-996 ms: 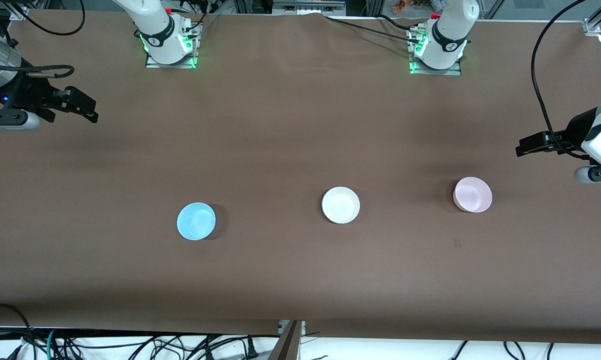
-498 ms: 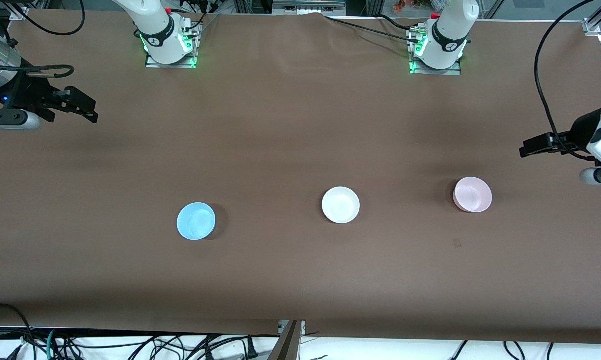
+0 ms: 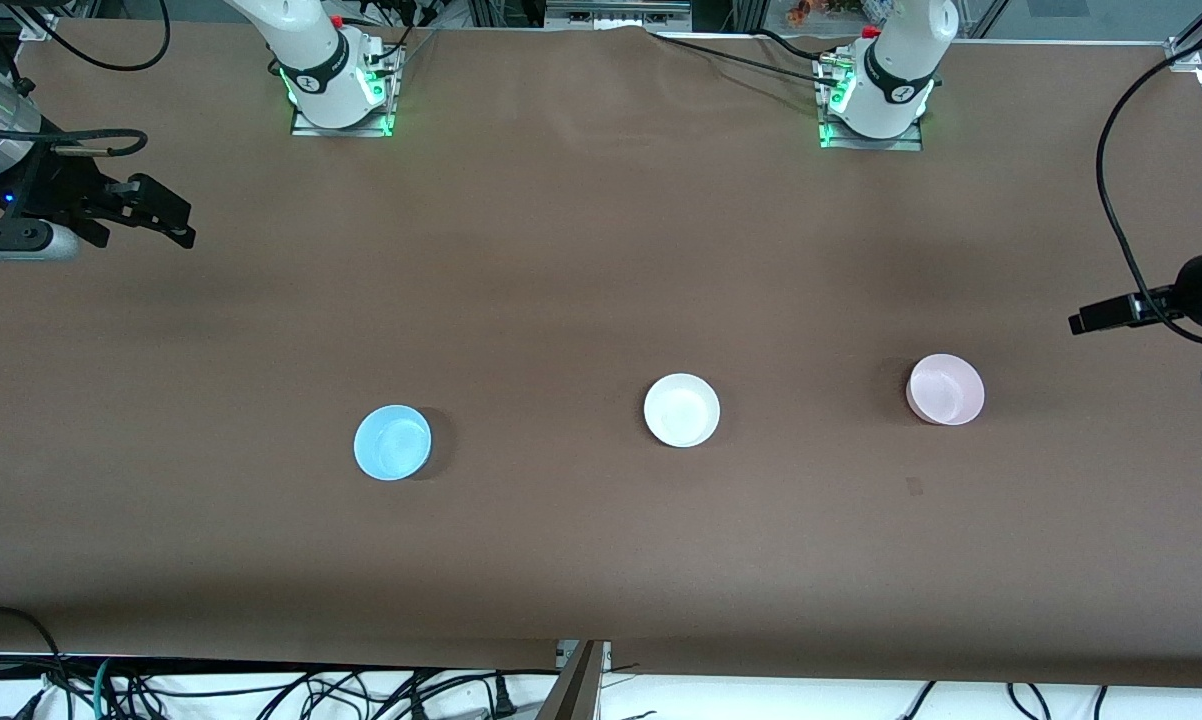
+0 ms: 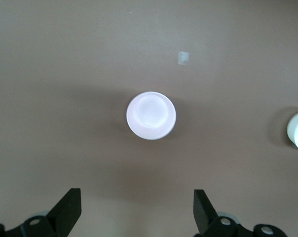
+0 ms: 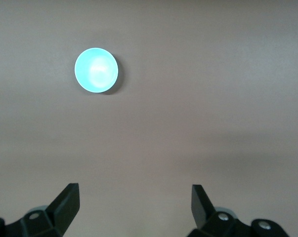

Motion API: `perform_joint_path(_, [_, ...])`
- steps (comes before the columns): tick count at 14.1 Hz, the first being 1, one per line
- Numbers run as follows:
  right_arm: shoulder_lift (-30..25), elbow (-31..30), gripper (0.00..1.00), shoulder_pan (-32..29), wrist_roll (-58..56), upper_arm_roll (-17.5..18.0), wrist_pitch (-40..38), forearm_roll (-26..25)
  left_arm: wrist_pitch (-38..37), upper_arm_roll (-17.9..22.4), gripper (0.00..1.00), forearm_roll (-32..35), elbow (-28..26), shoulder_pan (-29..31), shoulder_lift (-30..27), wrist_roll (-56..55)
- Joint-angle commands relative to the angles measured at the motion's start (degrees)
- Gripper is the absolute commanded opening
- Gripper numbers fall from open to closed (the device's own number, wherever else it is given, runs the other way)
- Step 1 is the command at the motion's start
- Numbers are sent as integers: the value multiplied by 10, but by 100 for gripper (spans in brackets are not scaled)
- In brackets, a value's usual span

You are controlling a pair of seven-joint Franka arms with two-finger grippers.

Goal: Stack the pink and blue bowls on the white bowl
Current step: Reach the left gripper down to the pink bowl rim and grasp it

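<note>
Pale pink round plastic bowl (image 3: 945, 389) sits on the brown table (image 3: 601, 250), below and ahead of the left gripper (image 4: 137, 210), whose fingers are spread wide apart. The plain white round plastic bowl (image 3: 681, 410) rests mid-table. The sky-blue round plastic bowl (image 3: 392, 442) lies ahead of the right gripper (image 5: 135, 205), fingers likewise spread, holding nothing.

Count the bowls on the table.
3, in a row: blue bowl toward the right arm's end, white bowl in the middle, pink bowl toward the left arm's end. None hidden.
</note>
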Motion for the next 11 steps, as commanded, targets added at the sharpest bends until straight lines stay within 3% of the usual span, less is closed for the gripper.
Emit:
perform_joint_path(1, [0,7,100,0,-6,1,2,-2,81,11,100,0,-76,4,1,73])
perform_joint_path(4, [2,20,100,0,-6,1,34,-4,170,36,100,-30,-158,3,6,136])
perform_joint_path(8, [16,19,100,2,-5,1,32,0,269,62,100,-90,-228,4,34,207])
perform_joint_path(11, [16,18,100,1,-5,0,31,0,357,64,100,-127,-292,3,49,243])
